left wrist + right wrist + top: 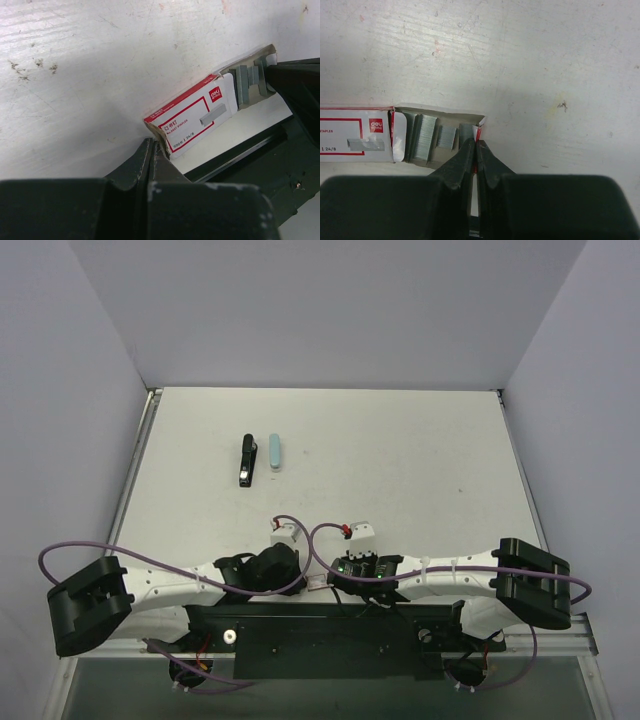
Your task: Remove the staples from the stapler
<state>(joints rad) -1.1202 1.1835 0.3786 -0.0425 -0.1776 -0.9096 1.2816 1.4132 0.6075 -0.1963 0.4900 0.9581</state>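
The black stapler [245, 460] lies closed on the far left part of the table, well away from both arms. Both arms are folded low at the near edge. Between them lies a red and white staple box [318, 583], seen close in the left wrist view [192, 117] and the right wrist view [355, 135]. Its tray is slid out and shows loose staple strips [422, 137]. My left gripper [152, 144] is shut, with its tips touching the box's torn end. My right gripper [475, 144] is shut on the tray's red and white end flap.
A pale blue oblong bar [275, 451] lies just right of the stapler, parallel to it. The table [420, 470] has grey walls on three sides. A black base rail [320, 625] runs along the near edge, with purple cables looping over the arms.
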